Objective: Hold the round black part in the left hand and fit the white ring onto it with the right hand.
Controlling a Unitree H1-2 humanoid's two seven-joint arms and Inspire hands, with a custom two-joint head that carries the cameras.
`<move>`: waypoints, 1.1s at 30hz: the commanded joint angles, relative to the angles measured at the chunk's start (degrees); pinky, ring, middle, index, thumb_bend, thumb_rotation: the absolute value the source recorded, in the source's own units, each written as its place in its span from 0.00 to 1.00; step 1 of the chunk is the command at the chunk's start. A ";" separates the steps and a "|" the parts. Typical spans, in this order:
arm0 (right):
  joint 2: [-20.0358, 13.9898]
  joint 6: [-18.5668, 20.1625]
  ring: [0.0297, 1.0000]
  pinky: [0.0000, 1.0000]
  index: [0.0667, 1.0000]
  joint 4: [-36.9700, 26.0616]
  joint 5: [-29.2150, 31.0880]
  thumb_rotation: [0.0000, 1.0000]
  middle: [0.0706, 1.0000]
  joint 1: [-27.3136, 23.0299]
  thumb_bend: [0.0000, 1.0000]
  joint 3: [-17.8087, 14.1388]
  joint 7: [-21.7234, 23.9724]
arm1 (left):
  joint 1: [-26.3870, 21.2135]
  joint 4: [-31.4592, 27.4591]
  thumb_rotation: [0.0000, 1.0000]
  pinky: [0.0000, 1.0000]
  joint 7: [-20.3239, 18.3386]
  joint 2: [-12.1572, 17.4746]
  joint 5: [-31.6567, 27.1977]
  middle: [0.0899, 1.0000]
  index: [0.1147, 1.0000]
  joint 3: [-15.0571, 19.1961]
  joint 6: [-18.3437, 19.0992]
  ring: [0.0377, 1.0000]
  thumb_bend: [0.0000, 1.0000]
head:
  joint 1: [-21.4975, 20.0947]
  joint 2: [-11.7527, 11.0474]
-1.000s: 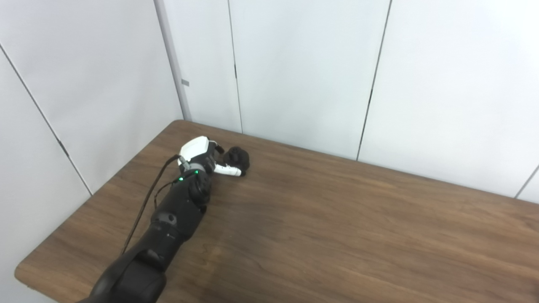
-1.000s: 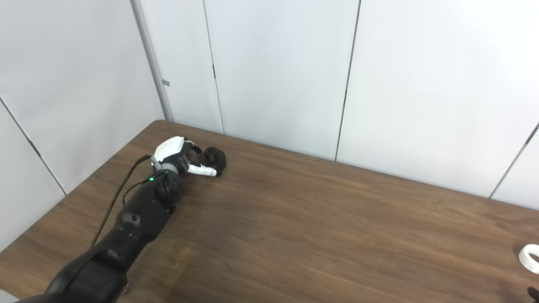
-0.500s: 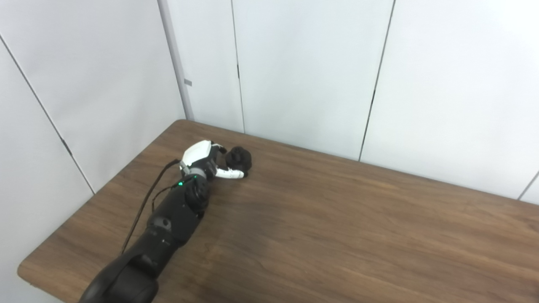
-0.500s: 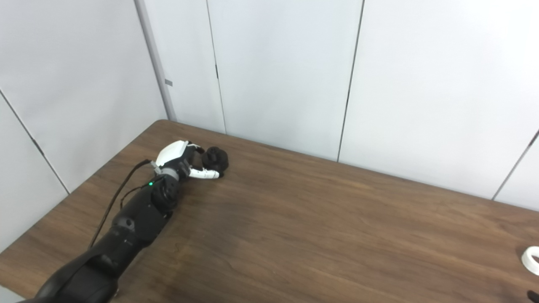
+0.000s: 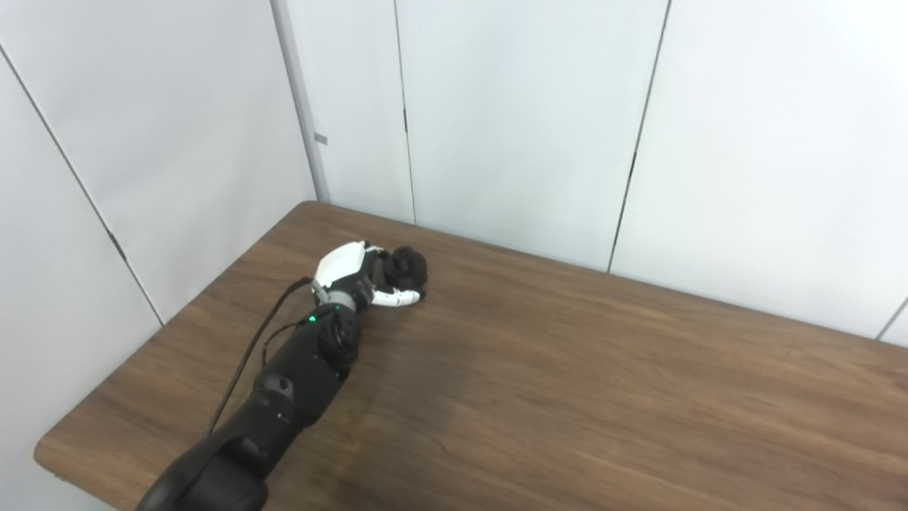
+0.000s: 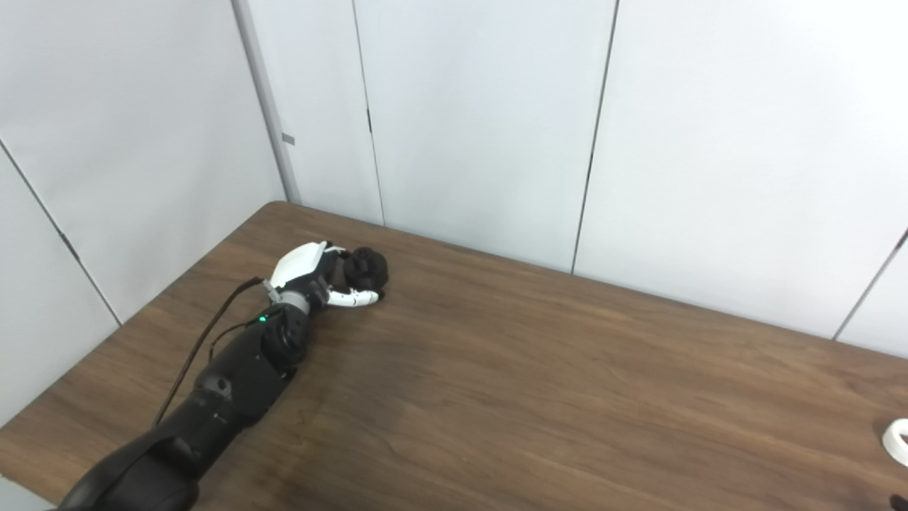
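Black round part [image 5: 406,267] sits on the table [image 5: 567,397] near the far left corner, and the left hand [image 5: 355,273] is right on it, thumb [image 5: 397,298] curled along the near side and the rest of the fingers wrapped around the back. Looks like the hand is closing on it, but honestly I can't tell if it's a firm hold or just contact; the part is dark and small in both views. It's not off the surface yet as far as I can see.

White ring [image 6: 897,441] is way over at the right edge of the table, only half in the right eye view. Right hand isn't really visible; there's just a dark sliver at the bottom right corner, so no idea about its fingers.

If I were doing this step: get the fingers fully around the part, low on its body so the top stays free for the ring, squeeze before lifting, then lift straight up and bring it toward the middle.

Surface is dark wood-grain, looks smooth, so the part could slide if nudged. Plain white wall panels [image 5: 511,121] behind.
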 commanded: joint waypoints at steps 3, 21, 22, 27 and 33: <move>-0.60 1.07 0.99 0.92 0.93 -1.21 -0.40 0.75 0.99 0.54 0.70 -0.26 -0.20 | -0.50 2.31 0.22 1.00 -1.48 -2.95 -0.89 1.00 0.77 -2.75 -3.08 1.00 1.00 | -0.15 0.12; -0.59 1.71 0.98 0.89 0.92 -1.60 -0.13 0.75 0.98 0.62 0.74 -0.27 -0.07 | -0.45 4.93 0.06 1.00 4.48 -2.95 -0.40 1.00 0.52 -3.87 -5.57 1.00 0.91 | -0.28 0.22; -0.59 1.64 0.98 0.90 0.92 -1.52 0.07 0.76 0.98 0.59 0.74 -0.28 0.00 | -0.49 5.68 0.06 1.00 5.90 -2.92 -0.22 0.97 0.47 -3.90 -6.27 1.00 0.72 | -0.25 0.24; -0.60 1.59 0.97 0.87 0.91 -1.56 0.06 0.75 0.97 0.51 0.74 -0.21 -0.06 | -0.83 7.75 0.05 1.00 7.91 -2.34 0.56 0.89 0.41 -5.36 -7.32 1.00 0.53 | -0.24 0.24; -0.65 1.93 0.96 0.88 0.91 -1.52 -0.61 0.78 0.96 0.48 0.77 -0.10 -0.29 | -0.70 7.76 0.05 1.00 7.23 -1.86 0.24 0.87 0.41 -6.32 -8.34 1.00 0.52 | -0.45 0.23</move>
